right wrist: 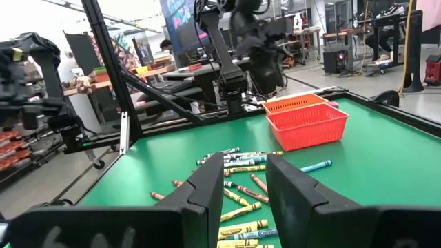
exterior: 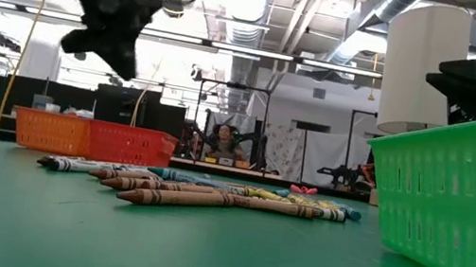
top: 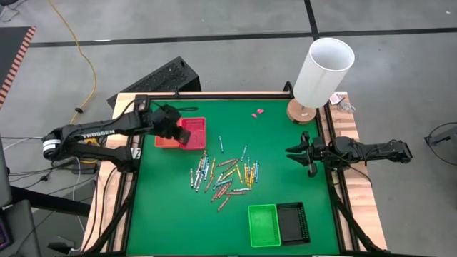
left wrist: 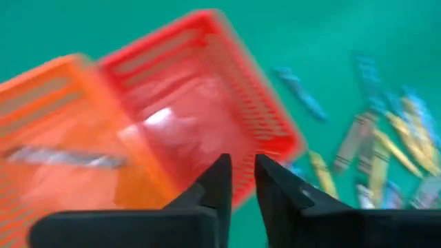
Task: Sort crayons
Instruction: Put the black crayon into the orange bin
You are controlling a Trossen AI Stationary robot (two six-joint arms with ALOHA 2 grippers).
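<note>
1. A green table (top: 164, 214) is seen from above, with two dark robot arms reaching in, one from 9 o'clock and one from 3 o'clock.
2. The crayons (top: 225, 175) lie loose in a scattered heap at the centre of the table, none touching either claw. From table height they show as a low row of sticks (exterior: 200, 193) lying flat on the green surface.
3. A red tray (top: 194, 133) sits toward 10 o'clock from the heap, with an orange tray (top: 163, 140) touching its side farther toward 9 o'clock.
4. The left claw (top: 178, 132) hovers over the red tray. Its wrist camera looks down into both trays, and its two fingers (left wrist: 212, 189) stand slightly apart with only a narrow gap, holding nothing.
5. From table height the left claw (exterior: 106, 31) hangs in the air above the trays, clear of them.
6. The right claw (top: 303, 153) waits at the 3 o'clock edge of the table, well apart from the crayons. Its fingers (right wrist: 207, 186) are partly open and empty.
7. A green tray (top: 263, 224) and a black tray (top: 293, 222) stand side by side at 5 o'clock.
8. A white lamp (top: 319, 75) stands on a round wooden base at 1 o'clock.
9. Small pink scraps (top: 257, 112) lie at 12 o'clock.
</note>
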